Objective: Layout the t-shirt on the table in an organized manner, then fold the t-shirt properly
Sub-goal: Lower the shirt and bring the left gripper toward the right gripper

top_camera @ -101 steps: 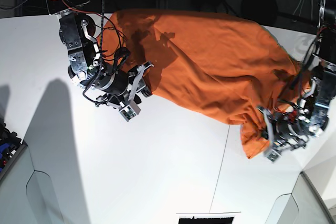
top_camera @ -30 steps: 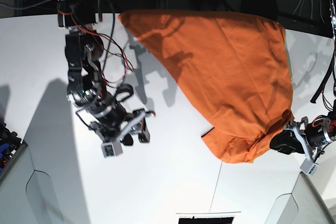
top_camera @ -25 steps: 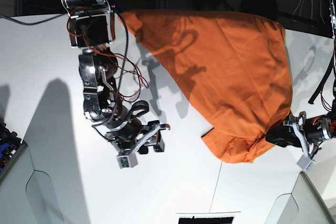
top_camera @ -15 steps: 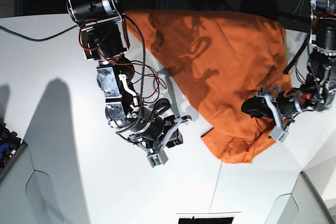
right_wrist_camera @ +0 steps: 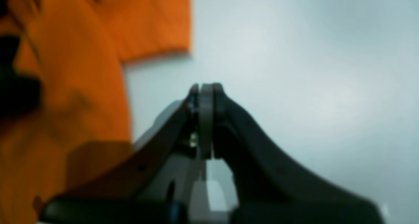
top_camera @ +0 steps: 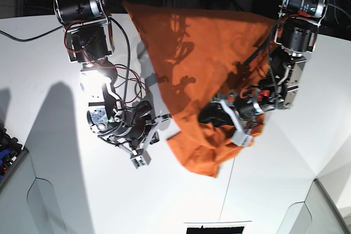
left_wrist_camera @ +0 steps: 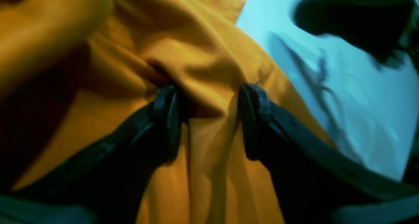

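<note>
T-shirt: I see the t-shirt [top_camera: 219,69] spread over the far middle of the table [top_camera: 49,179], its far edge at the table's dark far rim, its near part bunched into a hanging lump toward the centre.

Near corner: the lowest flap of cloth sits close to the thin dark seam line [top_camera: 226,195] in the tabletop.

Left gripper: on the right of my base view, the left gripper [left_wrist_camera: 209,119] has its fingers [left_wrist_camera: 167,119] set apart with a thick fold of orange cloth between them. In the wrist view the fabric fills the gap and touches both fingers, so I read it as pinching the shirt.

Right gripper: on the left of my base view, the right gripper [right_wrist_camera: 204,119] is pressed together, pads meeting, nothing between them.

Right gripper position: it hangs over bare white table just beside the shirt's left edge; in its wrist view a sleeve hem [right_wrist_camera: 154,54] lies to the left and farther off.

Cables: red and black wires [top_camera: 129,80] loop along the right arm.
</note>
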Tool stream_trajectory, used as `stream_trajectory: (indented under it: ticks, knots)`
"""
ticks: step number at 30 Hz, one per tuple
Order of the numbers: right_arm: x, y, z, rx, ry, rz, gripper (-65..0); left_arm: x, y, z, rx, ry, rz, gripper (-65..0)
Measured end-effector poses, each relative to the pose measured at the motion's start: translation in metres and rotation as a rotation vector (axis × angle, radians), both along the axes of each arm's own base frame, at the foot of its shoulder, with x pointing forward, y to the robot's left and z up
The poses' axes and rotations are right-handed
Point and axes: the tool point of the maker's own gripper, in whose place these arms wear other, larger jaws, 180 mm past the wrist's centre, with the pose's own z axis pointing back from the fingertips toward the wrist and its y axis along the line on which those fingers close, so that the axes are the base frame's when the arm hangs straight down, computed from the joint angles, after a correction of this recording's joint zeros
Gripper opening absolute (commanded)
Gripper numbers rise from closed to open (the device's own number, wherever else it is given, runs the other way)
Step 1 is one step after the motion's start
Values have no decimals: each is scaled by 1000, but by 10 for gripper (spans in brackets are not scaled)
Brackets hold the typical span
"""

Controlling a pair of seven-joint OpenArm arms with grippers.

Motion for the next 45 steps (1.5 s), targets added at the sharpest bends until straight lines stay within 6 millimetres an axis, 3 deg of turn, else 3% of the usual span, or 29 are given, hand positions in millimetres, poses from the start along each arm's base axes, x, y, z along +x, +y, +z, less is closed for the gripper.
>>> stream_trajectory:
  ticks: [5, 8, 16, 21, 27, 33, 37, 45]
  knots:
    - [0, -25, 5, 44, -17, -74, -650, -22, -66, -1, -45, 11, -146, -341]
    - [0, -38, 5, 73, -24, -124, -650, -34, -84, 2, -30, 3, -224, -341]
    - [2, -45, 6, 85, -49, -154, -650, -38, -83, 10, -1, -2, -265, -341]
    - [-19, -52, -20, 20, -2, -148, -650, -38, -82, 12, -12, 0, -261, -341]
    - [-35, -74, -36, 18, -8, -168, -650, -25, -67, 25, 22, -30, -252, -341]
    - [-44, -105, -42, -14, -15, -180, -650, 11, -38, 72, 15, -166, -187, -341]
    - [-44, -117, -42, -39, -16, -185, -650, 14, -11, 68, 58, -160, -152, -341]
    - [-44, -114, -40, 20, -7, -201, -650, 23, 30, 65, 175, -207, -121, -341]
